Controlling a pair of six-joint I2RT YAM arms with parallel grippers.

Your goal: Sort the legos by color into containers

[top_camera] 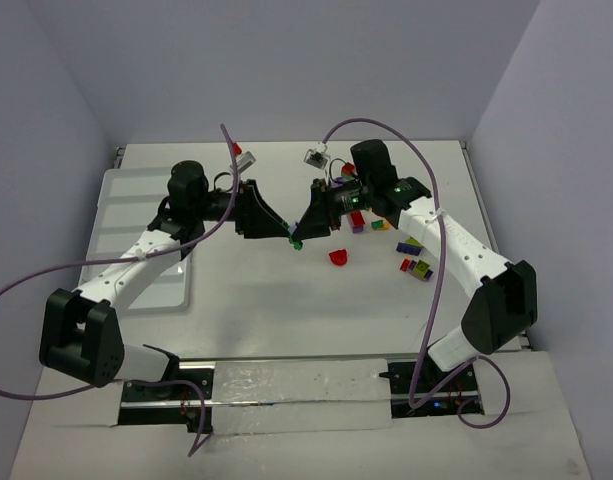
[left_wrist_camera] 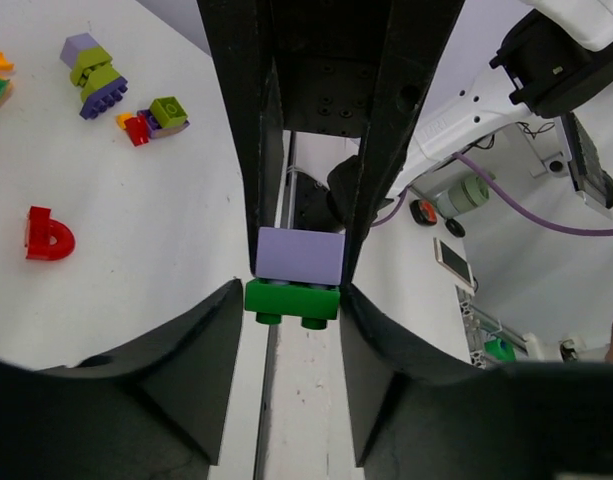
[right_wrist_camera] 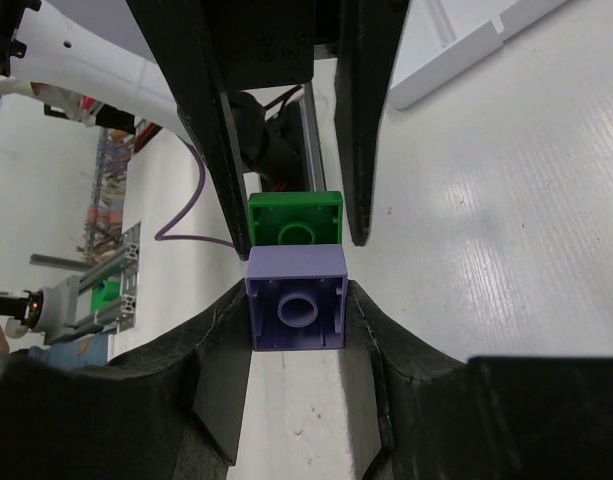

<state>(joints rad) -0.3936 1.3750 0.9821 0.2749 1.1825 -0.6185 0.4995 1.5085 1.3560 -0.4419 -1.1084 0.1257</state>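
Legos (top_camera: 296, 242) are joined: left gripper (left_wrist_camera: 289, 312) pinches the green brick (right_wrist_camera: 294, 218), right gripper (right_wrist_camera: 296, 305) pinches the purple brick (left_wrist_camera: 299, 256). Better to pull straight apart with firm grip, above the tabletop (top_camera: 266, 295).

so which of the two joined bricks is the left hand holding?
The green brick: it sits in the left hand, while the purple brick stuck to it is in the right hand.

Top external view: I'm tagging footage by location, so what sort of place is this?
Probably a robotics lab test cell: a left arm and right arm bolted at a white table edge, plain panels walling it, purple cables trailing.
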